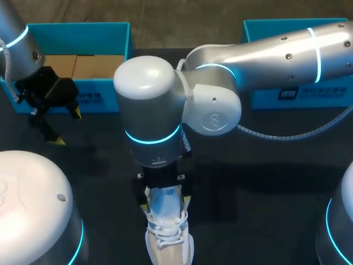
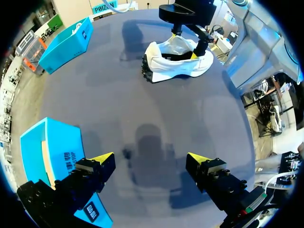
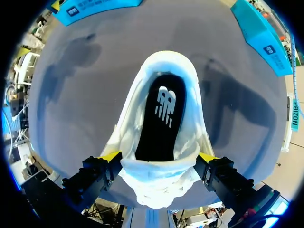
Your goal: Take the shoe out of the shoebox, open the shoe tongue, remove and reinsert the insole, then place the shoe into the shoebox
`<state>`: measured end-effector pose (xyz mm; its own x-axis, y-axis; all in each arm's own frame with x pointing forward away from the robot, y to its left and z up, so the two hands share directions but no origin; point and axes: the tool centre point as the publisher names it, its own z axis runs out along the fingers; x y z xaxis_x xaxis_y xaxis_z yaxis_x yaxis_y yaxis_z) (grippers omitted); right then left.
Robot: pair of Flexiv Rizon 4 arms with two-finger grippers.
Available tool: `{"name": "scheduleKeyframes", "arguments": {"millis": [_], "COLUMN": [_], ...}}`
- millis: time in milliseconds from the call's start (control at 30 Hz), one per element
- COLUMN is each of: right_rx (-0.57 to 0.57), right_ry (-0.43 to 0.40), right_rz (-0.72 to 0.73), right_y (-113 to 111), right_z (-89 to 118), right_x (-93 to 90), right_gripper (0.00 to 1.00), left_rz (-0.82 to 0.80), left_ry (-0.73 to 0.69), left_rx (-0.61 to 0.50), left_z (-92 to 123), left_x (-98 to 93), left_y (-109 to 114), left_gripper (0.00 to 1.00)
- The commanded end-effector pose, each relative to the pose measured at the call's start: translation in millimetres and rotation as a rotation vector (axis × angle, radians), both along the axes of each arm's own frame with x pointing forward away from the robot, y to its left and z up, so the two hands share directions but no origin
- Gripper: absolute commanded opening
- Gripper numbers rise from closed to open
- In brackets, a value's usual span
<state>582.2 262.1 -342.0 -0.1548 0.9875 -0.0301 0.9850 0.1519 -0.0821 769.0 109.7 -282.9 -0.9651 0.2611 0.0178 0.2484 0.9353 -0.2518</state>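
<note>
Dark bench point(image 1: 265, 210), two blue shoeboxes along the far side: one far left point(image 1: 105, 94) with its cardboard inside showing, one far right point(image 1: 298, 96) partly behind the right arm. White shoe point(image 1: 168, 237) is out of the box. It sits upright on the bench near the middle of the near edge, laces showing and toe toward the robot. Right hand point(image 1: 166, 204) is directly over it and open, fingers spread wide on either side of the shoe at the tongue. Black insole point(image 3: 161, 118) is in place inside, visible ahead of that hand. Left hand point(image 1: 67, 127) is open and holds nothing. It hangs above the bench just in front of the left shoebox, well apart from the shoe.
</note>
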Motion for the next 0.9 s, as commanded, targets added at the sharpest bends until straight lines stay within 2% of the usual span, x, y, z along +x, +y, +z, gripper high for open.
{"name": "scheduleKeyframes", "arguments": {"millis": [33,200,467,867,900], "right_rx": [-0.031,-0.023,-0.041,0.000,0.001], "right_ry": [-0.033,-0.030,-0.075,-0.132,-0.137], "right_rz": [-0.261,-0.280,-0.301,-0.316,-0.321], "right_y": [6,4,7,9,9], "right_z": [5,5,20,38,38], "right_x": [-12.1,-15.0,-21.1,-43.9,-45.4], "right_gripper": [1.00,1.00,1.00,1.00,0.98], "left_rz": [0.000,0.000,0.000,0.000,0.000], "left_ry": [-0.002,-0.002,-0.002,-0.002,-0.002], "left_rx": [0.002,0.002,0.002,0.002,0.002], "left_z": [0,0,0,0,0], "left_x": [-1.1,-1.1,-1.1,-1.1,-1.1], "left_y": [0,0,0,0,0], "left_gripper": [1.00,1.00,1.00,1.00,1.00]}}
